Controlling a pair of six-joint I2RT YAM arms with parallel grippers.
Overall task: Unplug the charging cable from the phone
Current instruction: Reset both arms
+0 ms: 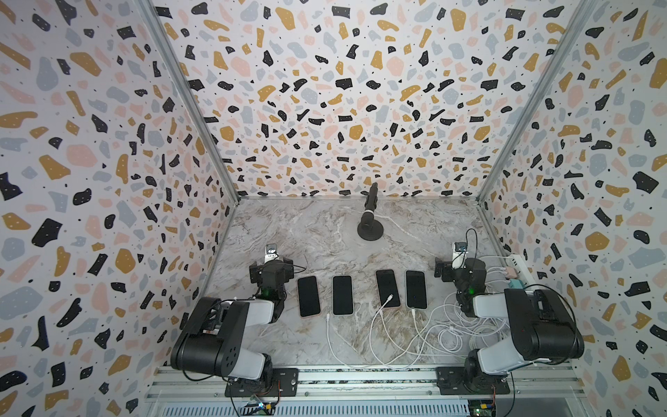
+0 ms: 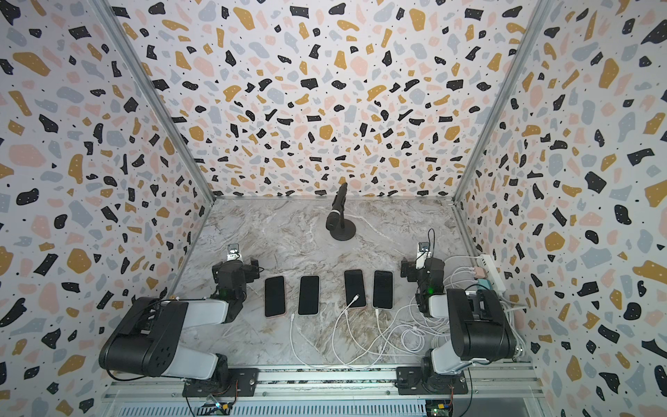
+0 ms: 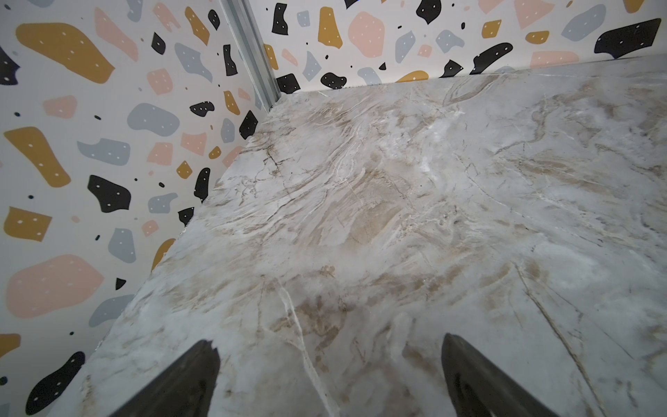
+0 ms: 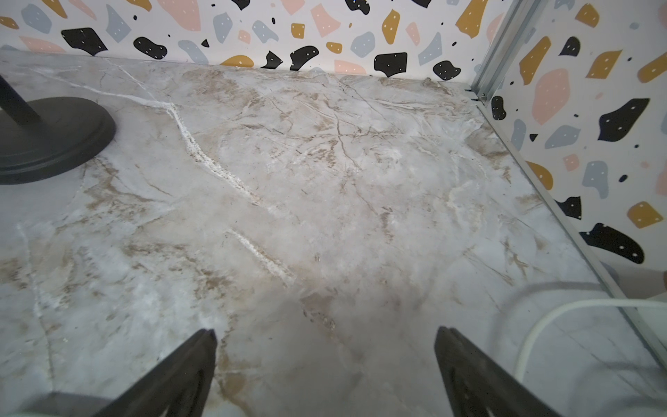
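Several dark-screened phones lie in a row on the marble table (image 1: 325, 234). The rightmost phone (image 1: 415, 289) (image 2: 382, 289) has a white charging cable (image 1: 413, 312) (image 2: 376, 311) at its near end; it looks plugged in. Another white plug (image 1: 389, 299) rests on the neighbouring phone's screen (image 1: 386, 281). A third cable end (image 1: 327, 317) lies loose on the table. My left gripper (image 1: 270, 265) (image 3: 330, 343) is left of the row, open and empty. My right gripper (image 1: 457, 265) (image 4: 326, 334) is right of the row, also open and empty. Neither wrist view shows a phone.
A black microphone stand (image 1: 370, 227) (image 4: 47, 137) stands at the back middle. A white power strip (image 1: 519, 265) lies along the right wall, with tangled white cables (image 1: 451, 332) in front of the right arm. A white cable (image 4: 541, 325) curves beside my right gripper. Patterned walls enclose three sides.
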